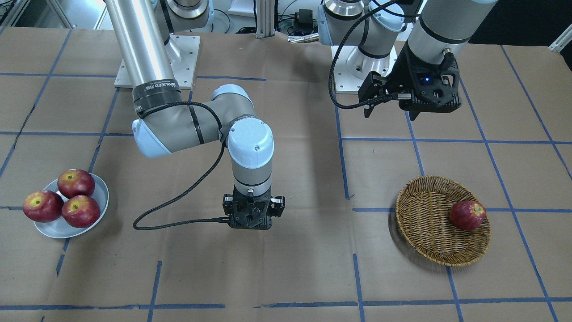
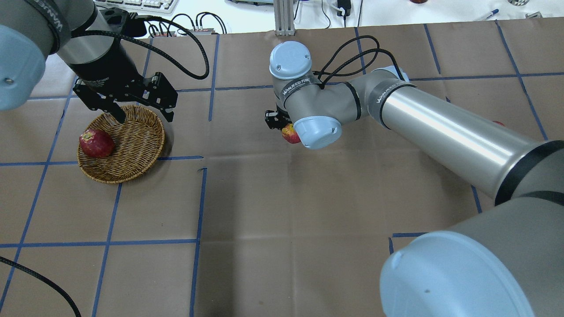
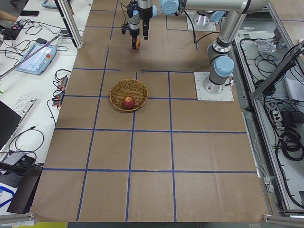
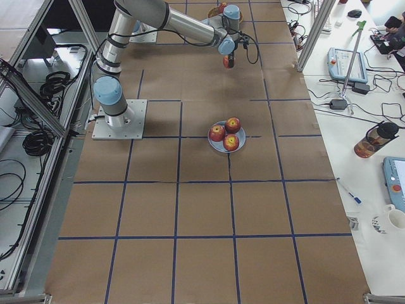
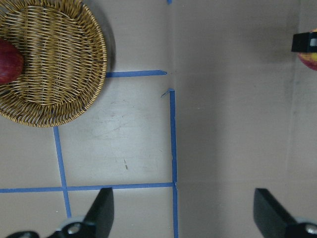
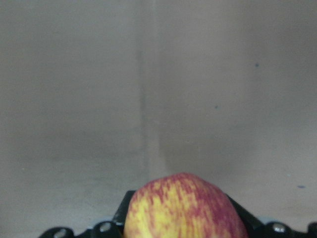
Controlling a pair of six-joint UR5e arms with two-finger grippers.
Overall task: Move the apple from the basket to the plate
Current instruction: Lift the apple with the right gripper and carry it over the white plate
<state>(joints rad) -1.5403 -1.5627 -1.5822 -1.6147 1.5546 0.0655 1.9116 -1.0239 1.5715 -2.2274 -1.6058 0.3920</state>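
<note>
The pale red-and-yellow apple is held in my right gripper, which is shut on it above the middle of the table; it fills the bottom of the right wrist view. The wicker basket holds one dark red apple. My left gripper is open and empty, hovering high beside the basket, toward the table's middle. The pale plate lies at the other end of the table from the basket, with three dark red apples on it.
The table is covered in brown paper with a grid of blue tape lines. The right arm's long upper link hides the plate in the overhead view. Both arm bases stand at the robot's side of the table.
</note>
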